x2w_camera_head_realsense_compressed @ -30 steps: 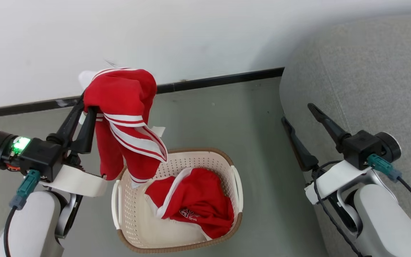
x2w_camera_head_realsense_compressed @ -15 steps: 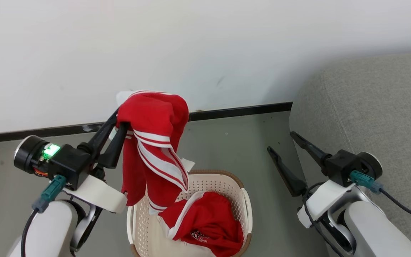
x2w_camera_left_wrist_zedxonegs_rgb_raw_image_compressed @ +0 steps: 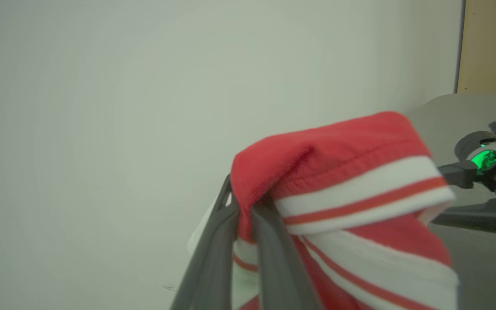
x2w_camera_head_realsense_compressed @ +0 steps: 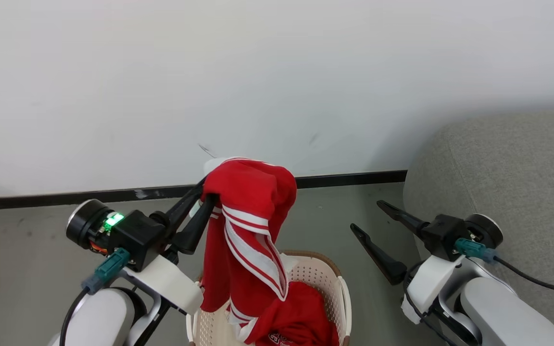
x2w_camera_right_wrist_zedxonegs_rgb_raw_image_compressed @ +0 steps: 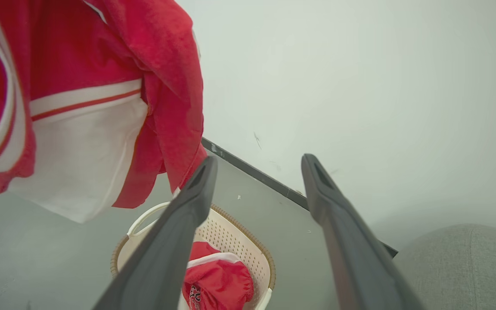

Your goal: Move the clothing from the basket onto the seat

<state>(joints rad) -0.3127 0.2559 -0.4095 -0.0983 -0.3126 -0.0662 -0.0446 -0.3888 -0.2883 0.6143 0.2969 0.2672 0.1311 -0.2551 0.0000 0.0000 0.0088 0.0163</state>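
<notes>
A red garment (x2w_camera_head_realsense_compressed: 245, 226) with white stripes hangs from my left gripper (x2w_camera_head_realsense_compressed: 205, 191), which is shut on its upper fold; the same cloth (x2w_camera_left_wrist_zedxonegs_rgb_raw_image_compressed: 338, 172) drapes over the fingers (x2w_camera_left_wrist_zedxonegs_rgb_raw_image_compressed: 269, 241) in the left wrist view. It dangles above the cream basket (x2w_camera_head_realsense_compressed: 327, 283), where a second red garment (x2w_camera_head_realsense_compressed: 301, 317) with white lettering lies, also seen from the right wrist (x2w_camera_right_wrist_zedxonegs_rgb_raw_image_compressed: 215, 282). My right gripper (x2w_camera_head_realsense_compressed: 364, 215) is open and holds nothing, between the basket (x2w_camera_right_wrist_zedxonegs_rgb_raw_image_compressed: 239, 241) and the grey seat (x2w_camera_head_realsense_compressed: 512, 178).
A white wall (x2w_camera_head_realsense_compressed: 258, 72) with a dark skirting strip (x2w_camera_head_realsense_compressed: 349, 179) stands close behind the basket. Grey floor (x2w_camera_head_realsense_compressed: 27, 264) spreads to the left. The seat's rounded corner (x2w_camera_right_wrist_zedxonegs_rgb_raw_image_compressed: 459, 258) sits at the right of the right wrist view.
The head camera has tilted up, so basket and floor slid down the picture. My left gripper has carried the hanging garment higher above the basket and rightward. My right gripper stays open.
</notes>
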